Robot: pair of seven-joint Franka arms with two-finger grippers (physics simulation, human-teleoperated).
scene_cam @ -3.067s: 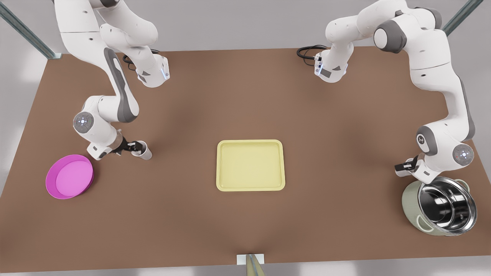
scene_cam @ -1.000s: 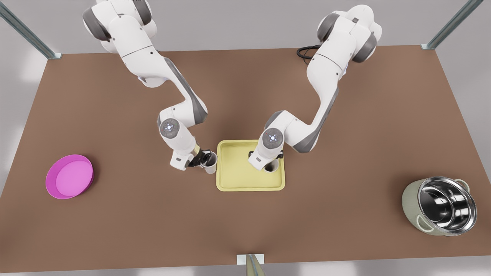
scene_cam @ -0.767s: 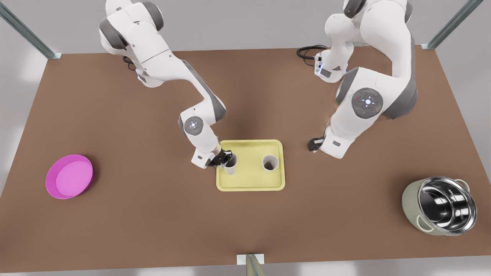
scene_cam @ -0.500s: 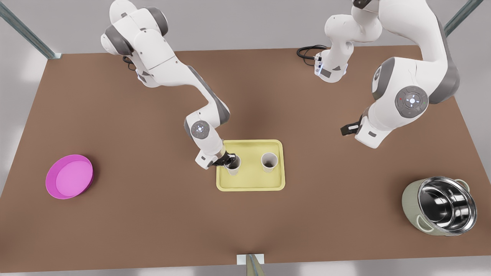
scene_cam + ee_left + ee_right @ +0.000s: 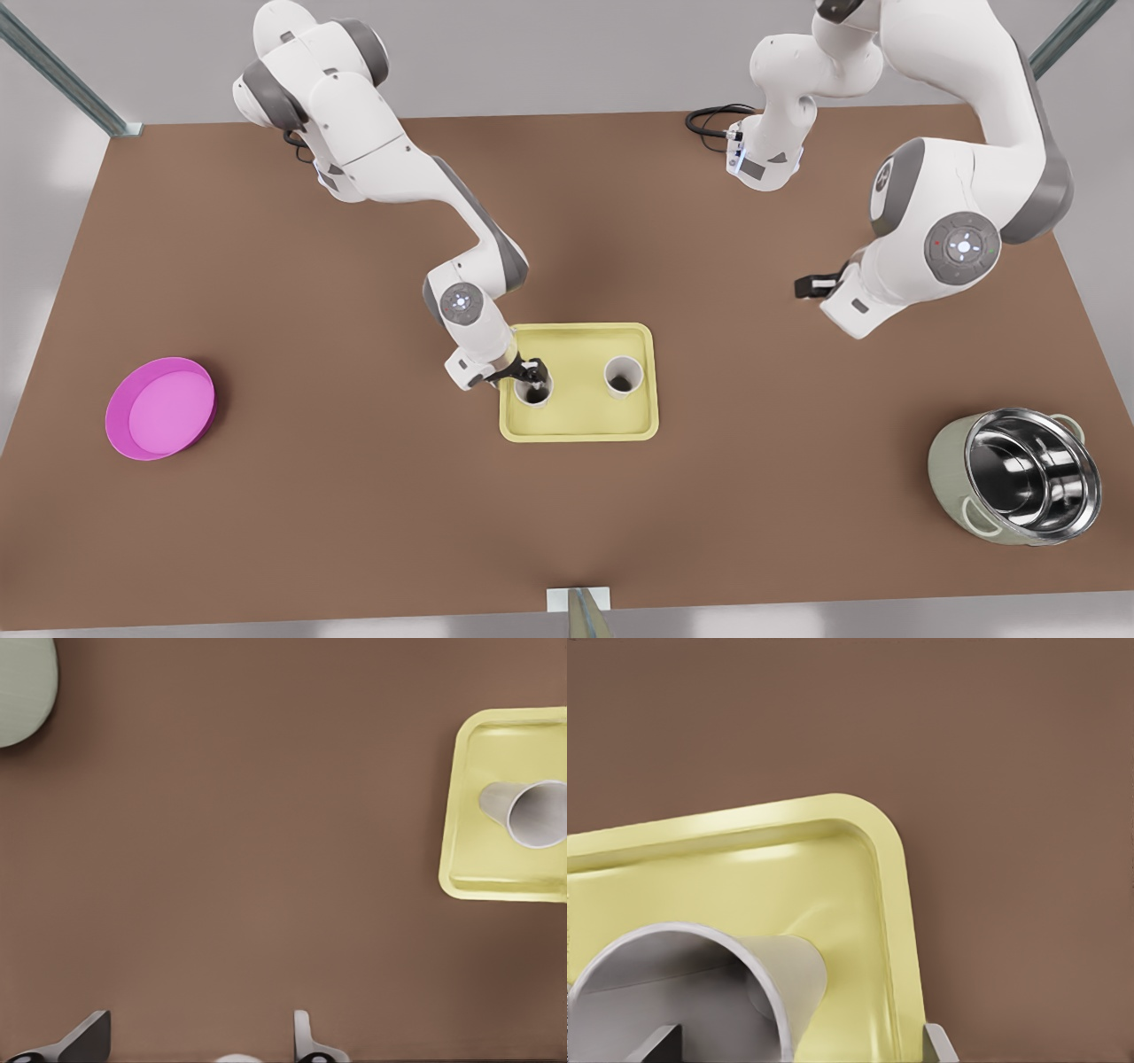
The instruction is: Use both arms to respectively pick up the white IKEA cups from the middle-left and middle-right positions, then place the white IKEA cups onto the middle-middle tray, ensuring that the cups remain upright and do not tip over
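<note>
Nearly done: both cups are on the tray (image 5: 580,424), both upright, neither tipped.

The first cup (image 5: 623,377) stands free by the tray's edge on the front view's right, nothing touching it. That one is finished. The left wrist view looks down on it (image 5: 532,812) inside the tray's rim (image 5: 461,815).

The second cup (image 5: 533,391) stands by the tray's opposite edge, on the front view's left, close to that rim. It looks set down on the tray floor, though I can't confirm contact.

The right gripper (image 5: 532,373) is at this cup's rim. In the right wrist view its fingers (image 5: 656,1045) are spread wide either side of the cup wall (image 5: 780,974), one in front of the cup's mouth and the other well out over the tray rim (image 5: 895,868). So they look released, not clamped.

The left gripper (image 5: 804,285) hangs raised over the table toward its far right side in the front view, well apart from the tray. Its fingers (image 5: 306,1045) are apart and empty. That arm waits.

What's left, as I judge it, is for the right gripper to lift straight up clear of the second cup without catching the rim. A snag on the wall is the only tip risk here.

The pot (image 5: 1019,474) near the table's front right corner and the pink dish (image 5: 161,408) near its left edge in the front view play no part.
</note>
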